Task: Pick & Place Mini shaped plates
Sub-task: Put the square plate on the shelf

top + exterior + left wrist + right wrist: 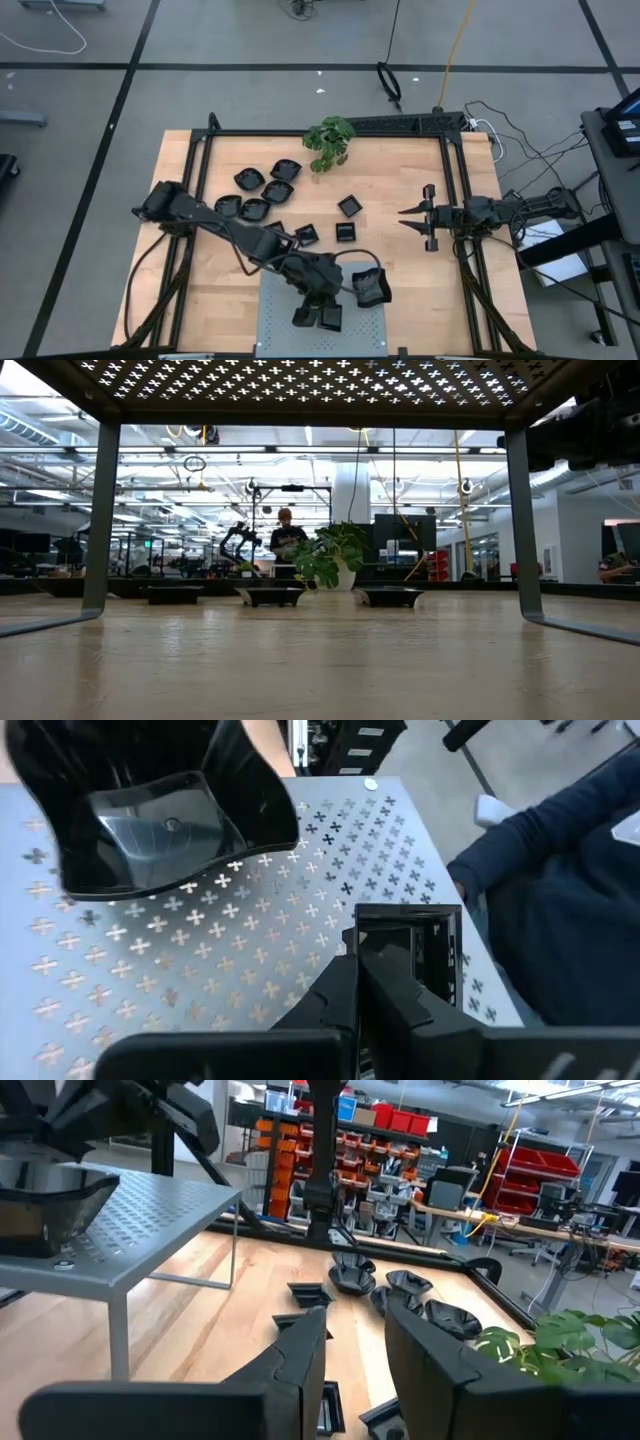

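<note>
Mini shaped plates (pixel 262 194) are left scattered on the table (pixel 400 270) while one square plate (pixel 408 948) is clamped by the left gripper (pixel 318 313) over the grey perforated panel (pixel 200 980), seemingly for placing, the right gripper (pixel 412 217) being parted, idle.

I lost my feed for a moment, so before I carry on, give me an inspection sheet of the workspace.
Surface: wooden table, with a grey perforated panel raised on legs at the edge opposite the plant.
Job's things: about nine black mini plates loose on the wood; a rounded plate and a square plate on the panel.
Clutter: green plant at the table's far edge.
Grippers: left tool shut, over the panel at the square plate, hold unclear; right tool open and empty, over the table's right side.
Cables: several cables on the floor right of the table.
Surroundings: a person's blue sleeve close beside the panel.
</note>
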